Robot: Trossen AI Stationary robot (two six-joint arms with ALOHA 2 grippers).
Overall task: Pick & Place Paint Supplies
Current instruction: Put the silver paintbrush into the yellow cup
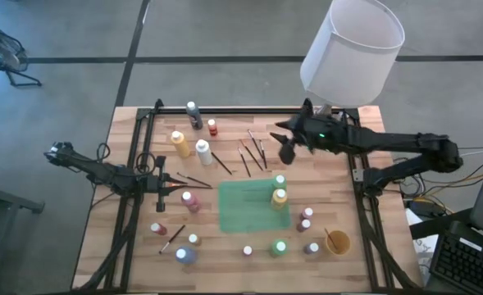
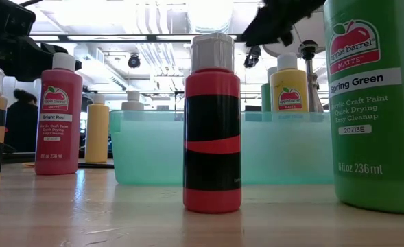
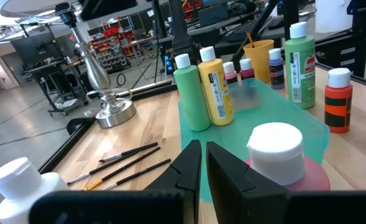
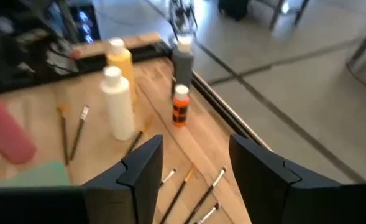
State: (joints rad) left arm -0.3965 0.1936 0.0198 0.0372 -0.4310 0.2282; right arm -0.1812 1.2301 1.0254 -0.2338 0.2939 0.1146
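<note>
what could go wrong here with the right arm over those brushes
The right tool hangs open above the loose brushes. They lie close together and thin against the wood, so a grab may catch two at once or slip off. The green bottle and yellow bottle stand upright in the green bin nearby; a low sweep toward it could topple them.

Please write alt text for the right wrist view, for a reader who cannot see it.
The right hand, open and empty, hangs over thin brushes lying on the wooden table. Beyond them stand a white bottle, a yellow bottle, a grey bottle and a small orange bottle.
</note>
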